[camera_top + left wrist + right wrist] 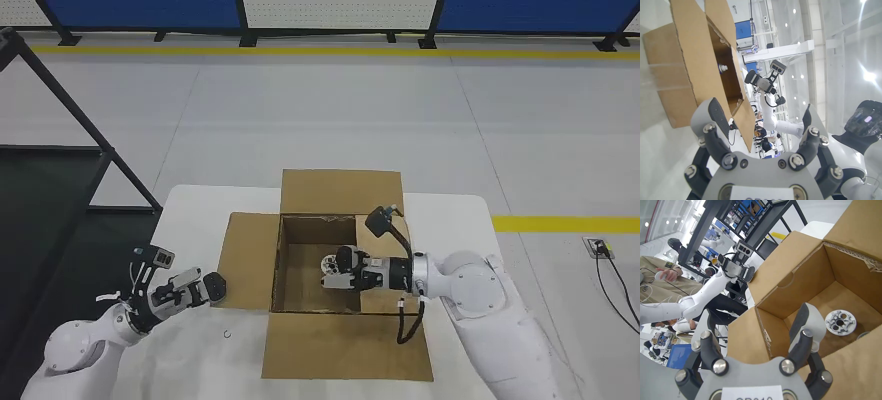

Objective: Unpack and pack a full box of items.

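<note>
Here we go: my right gripper [341,268] hangs over the open box [340,192], fingers spread wide, nothing in them. The metal disc [840,323] lies flat on the box floor, face up, below and just ahead of my fingertips, a little off toward one finger's side. It's round, so there's no long axis to line up with. I reckon I must come down and shift across until the rim sits between the fingers. My left gripper [762,106] is wide open too, empty, outside the box past the side flap [245,262], well apart from the disc. The right is nearer, so this pick looks like its job.
</note>
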Available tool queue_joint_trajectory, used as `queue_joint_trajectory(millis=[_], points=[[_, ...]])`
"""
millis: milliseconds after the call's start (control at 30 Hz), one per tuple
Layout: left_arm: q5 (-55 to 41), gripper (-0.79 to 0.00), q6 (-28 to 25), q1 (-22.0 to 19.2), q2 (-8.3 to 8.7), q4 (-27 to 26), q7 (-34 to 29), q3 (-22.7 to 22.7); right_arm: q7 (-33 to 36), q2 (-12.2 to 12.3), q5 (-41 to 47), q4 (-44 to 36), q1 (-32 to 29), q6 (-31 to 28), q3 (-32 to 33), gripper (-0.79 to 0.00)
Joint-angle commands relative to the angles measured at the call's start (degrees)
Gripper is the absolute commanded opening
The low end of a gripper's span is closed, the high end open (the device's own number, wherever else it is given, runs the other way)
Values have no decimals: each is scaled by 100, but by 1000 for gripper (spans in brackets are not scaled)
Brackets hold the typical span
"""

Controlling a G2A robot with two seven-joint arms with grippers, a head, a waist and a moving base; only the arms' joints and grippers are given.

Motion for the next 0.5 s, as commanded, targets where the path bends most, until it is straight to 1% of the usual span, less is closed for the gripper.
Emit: queue_joint_trajectory(millis=[0,100,200,333,467], points=[[187,0,103,-55,7,5,91,27,30,34,-34,-57,-59,8,56,0],[324,0,235,-143,24,-53,174,5,65,86,-14,-118,-151,-24,138,0],[366,0,304,-194,59,-234,140,-123,66,128,3,-140,-200,-57,188,0],[508,0,512,-246,118,-618,114,-325,70,173,69,-152,-242,-116,206,0],[631,0,720,-259,170,-1131,54,-475,82,217,125,-136,-268,-192,206,0]])
